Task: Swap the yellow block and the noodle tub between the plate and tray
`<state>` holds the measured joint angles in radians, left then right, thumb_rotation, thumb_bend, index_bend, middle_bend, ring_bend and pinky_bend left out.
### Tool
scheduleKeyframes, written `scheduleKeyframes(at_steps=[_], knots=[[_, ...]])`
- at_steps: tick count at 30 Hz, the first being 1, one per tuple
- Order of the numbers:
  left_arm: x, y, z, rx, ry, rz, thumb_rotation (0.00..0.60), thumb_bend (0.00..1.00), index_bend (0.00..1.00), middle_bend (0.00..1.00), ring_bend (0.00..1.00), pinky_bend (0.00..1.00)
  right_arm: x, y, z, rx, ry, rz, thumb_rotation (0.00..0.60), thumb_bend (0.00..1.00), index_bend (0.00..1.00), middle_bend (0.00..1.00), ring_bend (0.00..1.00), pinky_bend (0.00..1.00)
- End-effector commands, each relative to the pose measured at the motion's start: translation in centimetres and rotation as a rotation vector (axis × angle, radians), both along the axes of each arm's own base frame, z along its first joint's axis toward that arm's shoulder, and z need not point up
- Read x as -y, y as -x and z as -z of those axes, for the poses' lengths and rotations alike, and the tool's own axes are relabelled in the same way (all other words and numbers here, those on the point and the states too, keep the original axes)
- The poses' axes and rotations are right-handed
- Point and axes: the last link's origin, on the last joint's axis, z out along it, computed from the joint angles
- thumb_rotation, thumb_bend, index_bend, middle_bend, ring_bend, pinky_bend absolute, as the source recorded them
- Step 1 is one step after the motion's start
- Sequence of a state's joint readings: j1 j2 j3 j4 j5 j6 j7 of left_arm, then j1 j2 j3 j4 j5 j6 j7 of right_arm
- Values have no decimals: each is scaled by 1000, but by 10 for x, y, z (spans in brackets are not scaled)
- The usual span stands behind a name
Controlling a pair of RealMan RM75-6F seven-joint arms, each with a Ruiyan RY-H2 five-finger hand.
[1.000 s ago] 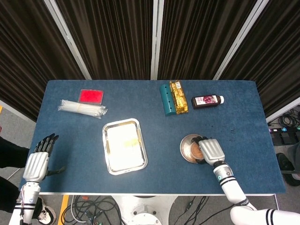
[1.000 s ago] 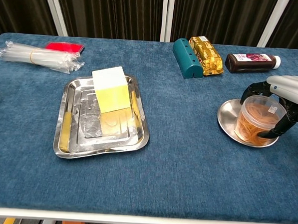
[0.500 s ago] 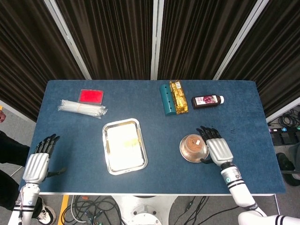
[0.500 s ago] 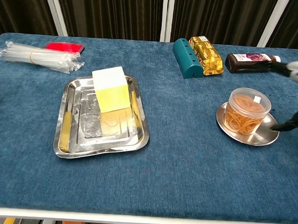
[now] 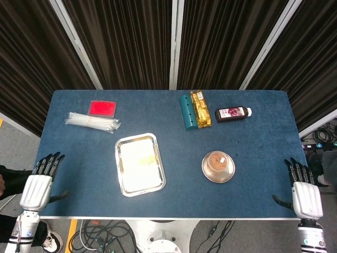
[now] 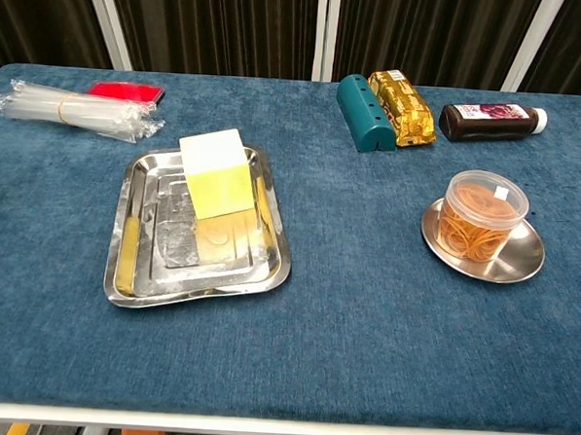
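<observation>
Yellow block (image 6: 217,173) on tray (image 6: 122,267) | noodle tub (image 6: 483,217) on plate (image 6: 527,261) | your left hand (image 5: 38,185) & right hand (image 5: 304,192) empty, fingers apart, at surface edges | step: swap looks finished, no further move needed

the yellow block (image 6: 217,173) stands in the tray (image 6: 131,285) on the left; the noodle tub (image 6: 483,216) stands on the plate (image 6: 522,269) on the right, well apart.
</observation>
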<state>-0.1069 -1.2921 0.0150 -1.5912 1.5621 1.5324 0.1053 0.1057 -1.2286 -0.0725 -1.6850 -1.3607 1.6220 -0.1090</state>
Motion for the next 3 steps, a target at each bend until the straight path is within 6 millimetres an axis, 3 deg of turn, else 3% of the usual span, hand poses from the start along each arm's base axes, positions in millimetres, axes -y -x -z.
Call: scheduleKeyframes(at_steps=[1,3], knots=[[3,5,-1,-10,-15,-11,600,30,71,47,0,95,-6,10,-5,-19,61,-5,600,0,0,0,0,0],[5,7,-1,-15,-12,-17,600,30,71,50,0,95,-6,11,-6,-25,69,-5,600,0,0,0,0,0]])
